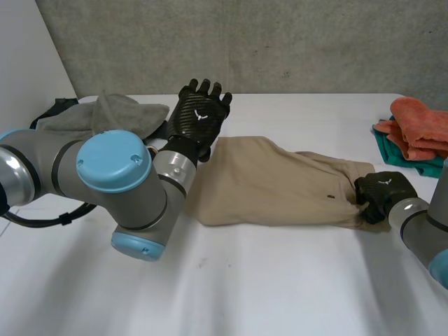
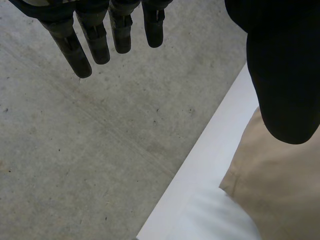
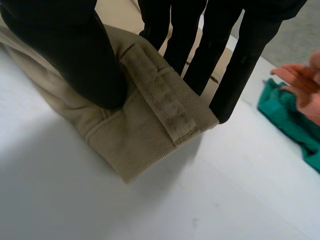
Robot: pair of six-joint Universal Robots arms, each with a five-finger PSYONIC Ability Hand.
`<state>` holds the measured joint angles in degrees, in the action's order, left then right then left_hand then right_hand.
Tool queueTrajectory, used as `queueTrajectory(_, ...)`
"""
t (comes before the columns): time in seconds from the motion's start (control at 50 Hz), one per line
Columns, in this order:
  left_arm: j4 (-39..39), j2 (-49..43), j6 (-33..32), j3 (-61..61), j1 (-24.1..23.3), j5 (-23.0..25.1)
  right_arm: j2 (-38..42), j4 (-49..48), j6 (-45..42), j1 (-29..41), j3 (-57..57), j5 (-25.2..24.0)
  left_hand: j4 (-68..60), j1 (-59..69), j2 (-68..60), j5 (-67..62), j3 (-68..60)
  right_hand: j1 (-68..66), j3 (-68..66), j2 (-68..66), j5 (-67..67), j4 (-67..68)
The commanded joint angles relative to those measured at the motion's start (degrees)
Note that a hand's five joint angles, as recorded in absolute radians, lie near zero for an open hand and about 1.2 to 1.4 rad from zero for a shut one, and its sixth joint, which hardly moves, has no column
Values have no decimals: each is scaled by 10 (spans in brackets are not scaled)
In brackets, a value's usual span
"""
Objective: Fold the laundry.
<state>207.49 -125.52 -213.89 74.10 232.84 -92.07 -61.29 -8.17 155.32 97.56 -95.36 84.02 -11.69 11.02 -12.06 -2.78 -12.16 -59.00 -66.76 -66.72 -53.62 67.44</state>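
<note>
Beige trousers (image 1: 273, 185) lie folded flat across the middle of the white table (image 1: 266, 287). My left hand (image 1: 199, 112) is lifted off the table above their left end, fingers (image 2: 100, 40) straight and spread, holding nothing; a corner of the trousers (image 2: 280, 190) lies below its thumb. My right hand (image 1: 383, 192) is at the trousers' right end. There it pinches the waistband (image 3: 150, 130), with the thumb (image 3: 75, 55) on one side and the fingers on the other.
A heap of grey cloth (image 1: 105, 115) lies at the table's far left corner. Folded orange cloth (image 1: 420, 126) on teal cloth (image 1: 392, 143) sits at the right edge, close to my right hand. A grey wall rises behind the table.
</note>
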Motion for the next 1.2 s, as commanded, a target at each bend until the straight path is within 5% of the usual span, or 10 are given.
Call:
queueTrajectory(0.02,-2,19,-1,7,-1,-4,-36,-11,-58,-26,-29,34,17,-10,21,28,22,-210,-132,-133,-164,126)
queueTrajectory(0.22,-2,77,-1,52,1,-1,-120,-32,-304,-77,-40,33,17,-10,21,28,22,-210,-132,-133,-164,126)
queueTrajectory(0.36,0,92,0,72,2,-3,-81,-130,-317,126,4,-23,17,-10,21,28,22,-210,-132,-133,-164,126)
queueTrajectory(0.48,1,95,0,81,3,-4,32,-173,-353,266,5,-157,17,-10,21,28,22,-199,-121,-122,-153,115)
queueTrajectory(0.54,3,95,1,79,3,-3,44,-145,-375,276,16,-145,17,-10,21,28,22,490,568,567,536,-574)
queueTrajectory(0.56,3,95,1,78,4,-3,42,-142,-373,274,17,-135,17,-10,21,28,22,490,568,567,536,-574)
queueTrajectory(0.66,13,92,10,56,5,-2,-34,-144,-270,258,10,-105,17,-10,21,28,22,490,568,567,536,-574)
queueTrajectory(0.82,8,40,113,-55,-5,9,-175,-114,194,131,0,-96,17,-10,21,28,22,490,568,567,536,-574)
queueTrajectory(1.0,-167,-102,182,-223,-64,56,-89,46,170,65,89,-93,16,-10,20,27,21,490,568,567,536,-574)
queueTrajectory(1.2,-342,-183,200,-291,-78,18,78,173,140,64,221,-112,13,-6,17,24,18,490,568,567,536,-574)
